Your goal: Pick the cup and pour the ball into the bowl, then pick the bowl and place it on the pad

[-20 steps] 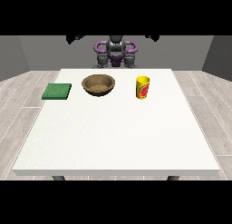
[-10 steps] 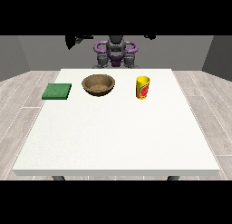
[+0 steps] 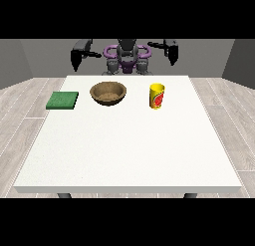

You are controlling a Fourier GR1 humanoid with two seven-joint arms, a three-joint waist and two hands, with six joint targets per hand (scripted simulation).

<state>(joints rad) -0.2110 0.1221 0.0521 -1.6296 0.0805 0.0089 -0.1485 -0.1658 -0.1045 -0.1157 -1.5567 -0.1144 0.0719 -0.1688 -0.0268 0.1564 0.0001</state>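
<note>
Large white table (image 3: 127,150), near half bare. Farther back, row across table: flat green square pad (image 3: 63,100) at view's left, round brown wooden bowl (image 3: 108,93) mid, yellow cup with red label (image 3: 157,96) upright at right, all apart. Ball not visible. Behind table edge, robot: hand at view's left (image 3: 75,60) and hand at view's right (image 3: 173,53) raised, holding nothing; finger state cannot tell.

Table layout, far half
Pad (image 3: 63,100) at the view's left, bowl (image 3: 108,93) in the middle, cup (image 3: 157,96) at the right; all on the table (image 3: 129,150), set apart.
</note>
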